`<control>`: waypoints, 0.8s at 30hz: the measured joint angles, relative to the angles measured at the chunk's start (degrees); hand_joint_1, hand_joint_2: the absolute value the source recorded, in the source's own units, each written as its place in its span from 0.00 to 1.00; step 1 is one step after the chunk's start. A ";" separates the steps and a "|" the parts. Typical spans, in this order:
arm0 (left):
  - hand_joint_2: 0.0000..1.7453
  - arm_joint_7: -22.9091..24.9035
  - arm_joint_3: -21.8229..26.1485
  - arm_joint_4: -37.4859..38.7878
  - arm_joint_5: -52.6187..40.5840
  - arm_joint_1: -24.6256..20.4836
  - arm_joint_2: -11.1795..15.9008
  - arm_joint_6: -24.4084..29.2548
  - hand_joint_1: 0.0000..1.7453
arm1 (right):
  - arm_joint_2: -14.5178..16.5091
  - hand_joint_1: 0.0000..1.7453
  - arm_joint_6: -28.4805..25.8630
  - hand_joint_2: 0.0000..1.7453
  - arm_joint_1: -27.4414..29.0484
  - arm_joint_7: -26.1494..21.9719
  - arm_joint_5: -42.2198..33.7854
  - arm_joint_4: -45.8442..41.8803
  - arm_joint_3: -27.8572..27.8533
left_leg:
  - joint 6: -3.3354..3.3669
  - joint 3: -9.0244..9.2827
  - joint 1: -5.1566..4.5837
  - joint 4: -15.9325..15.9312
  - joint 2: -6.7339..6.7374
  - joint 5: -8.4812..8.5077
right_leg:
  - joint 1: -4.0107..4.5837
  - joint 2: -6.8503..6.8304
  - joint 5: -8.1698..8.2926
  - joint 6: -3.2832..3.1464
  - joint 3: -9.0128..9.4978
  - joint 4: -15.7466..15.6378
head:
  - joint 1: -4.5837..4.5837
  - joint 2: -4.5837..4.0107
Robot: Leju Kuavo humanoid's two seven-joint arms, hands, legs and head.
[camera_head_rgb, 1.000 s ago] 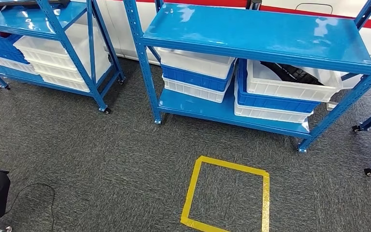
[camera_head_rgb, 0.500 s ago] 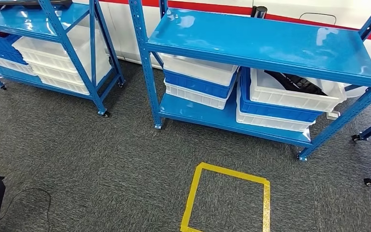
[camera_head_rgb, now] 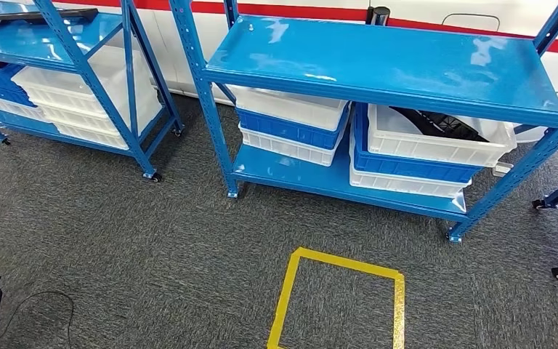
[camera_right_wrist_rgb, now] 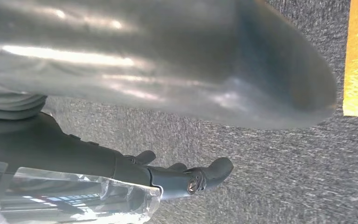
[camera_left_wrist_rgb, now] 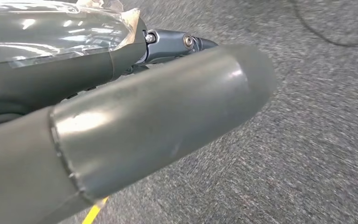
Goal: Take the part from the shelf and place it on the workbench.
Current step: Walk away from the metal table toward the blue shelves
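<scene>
Both arms hang low over the grey carpet (camera_head_rgb: pixel 152 247). Left hand (camera_left_wrist_rgb: pixel 135 107) and right hand (camera_right_wrist_rgb: pixel 168 93) each empty, fingers extended apart. The black part (camera_head_rgb: pixel 436 123) sits in the white bin (camera_head_rgb: pixel 436 145) on the blue shelf (camera_head_rgb: pixel 385 62).

text: none readable | labels: none | numbers: none | signs: none

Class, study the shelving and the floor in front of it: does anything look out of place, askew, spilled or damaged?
Nothing stands out. The white and blue bins sit stacked squarely on the lower shelf. One white bin holds a dark part. The yellow tape square lies flat.
</scene>
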 joint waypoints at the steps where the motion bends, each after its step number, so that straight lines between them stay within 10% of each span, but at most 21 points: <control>1: 0.00 -0.04 -0.03 0.02 -0.10 0.04 0.01 0.03 0.00 | 0.00 0.00 -0.01 0.00 0.06 0.00 -0.06 0.00 -0.16 | -0.01 -1.77 0.00 3.03 0.00 -0.81 | 0.07 0.29 -0.04 -0.06 0.02 0.01 | 0.01 0.00; 3: 0.00 -0.10 -0.10 0.05 -0.26 0.13 0.03 0.14 0.00 | -0.01 0.00 -0.04 0.00 0.14 0.00 -0.13 0.00 -0.51 | 0.27 -2.35 0.00 2.79 -0.06 1.15 | 0.17 1.20 -0.09 -0.10 0.18 0.01 | 0.01 0.00; 6: 0.00 -0.18 -0.35 0.09 -0.39 0.17 0.14 0.61 0.00 | 0.09 0.00 -0.17 0.00 0.02 0.00 -0.18 0.00 -0.90 | 1.12 2.63 -0.06 -8.67 -2.56 7.25 | 0.29 2.93 -0.14 0.00 0.43 0.01 | 0.03 0.00; 10: 0.00 -0.28 -0.70 0.14 -0.44 0.12 0.33 1.08 0.00 | 0.21 0.00 -0.44 0.00 0.01 0.00 -0.29 0.01 -1.24 | 1.96 4.51 -0.74 -12.46 -2.85 8.03 | 0.34 4.73 -0.09 1.17 -0.19 -0.40 | 0.02 0.00; 17: 0.00 -0.34 -0.76 0.18 -0.43 0.25 0.38 1.09 0.00 | 0.24 0.00 -0.74 0.00 -0.05 0.01 -0.48 0.04 -1.69 | 3.65 5.69 -0.82 -14.05 1.98 8.55 | 0.69 -0.66 -6.71 1.45 -7.63 14.48 | 0.33 0.00; 22: 0.00 -0.41 -0.76 0.19 -0.31 0.13 0.33 1.60 0.00 | 0.21 0.00 -1.97 0.00 0.16 0.44 0.43 0.04 -1.78 | 2.74 6.45 -1.21 -13.86 3.47 7.77 | 0.87 -2.18 -0.83 2.32 -0.10 0.49 | 0.32 0.00; 24: 0.50 -0.48 -0.76 0.20 0.07 0.10 0.29 1.94 0.00 | 0.23 0.00 -2.23 0.00 0.14 0.55 0.58 0.04 -1.78 | 2.71 6.70 -1.50 -13.70 3.59 7.29 | 0.87 -2.50 0.18 1.60 1.01 -1.44 | 0.26 0.00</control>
